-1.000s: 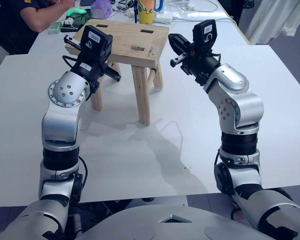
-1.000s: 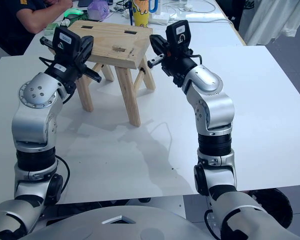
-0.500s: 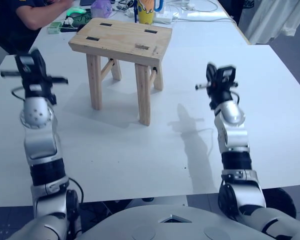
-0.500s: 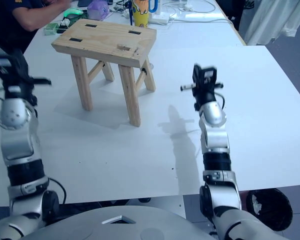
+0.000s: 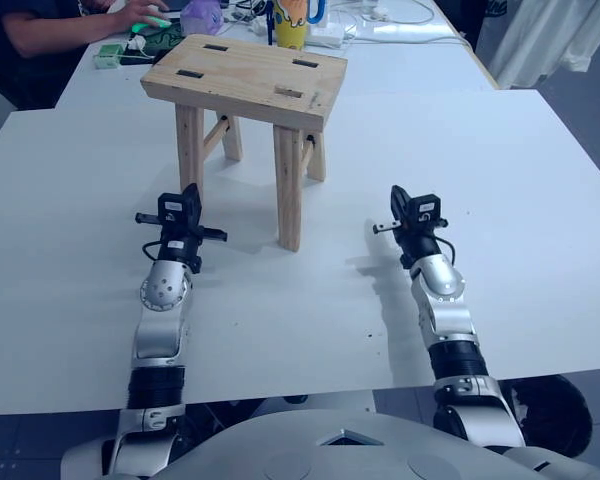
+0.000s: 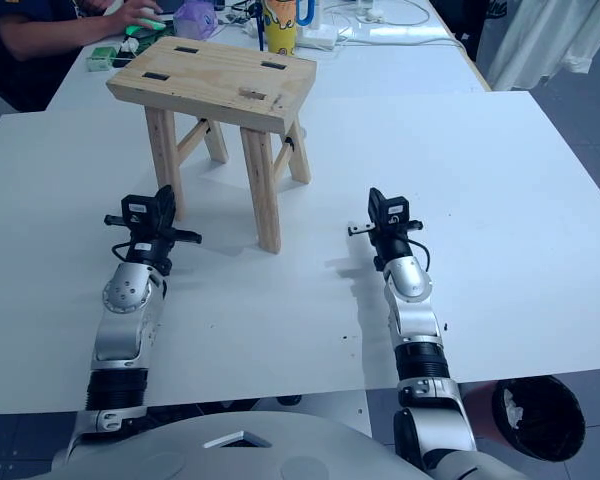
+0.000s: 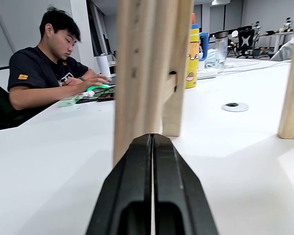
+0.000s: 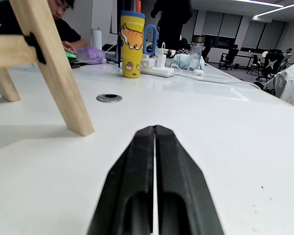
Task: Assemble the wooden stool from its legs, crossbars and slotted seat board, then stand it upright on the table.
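The wooden stool [image 5: 245, 75] stands upright on the white table [image 5: 500, 200], its slotted seat on top, with legs and crossbars fitted. My left gripper [image 5: 188, 195] hovers low over the table, just in front of the stool's front left leg [image 7: 137, 73]; its fingers [image 7: 132, 161] are shut on nothing. My right gripper [image 5: 398, 198] hovers low to the right of the stool, about a hand's width from the front right leg [image 8: 54, 73], shut and empty [image 8: 154, 129].
A yellow mug [image 5: 292, 25], a power strip and cables sit on the far table behind the stool. A person works at the back left. A round cable hole [image 8: 109, 98] lies in the tabletop. A bin [image 6: 540, 415] stands below the table's near right edge.
Both arms have dropped from beside the stool's seat down to just above the tabletop and pulled back toward me. The stool stays standing free.
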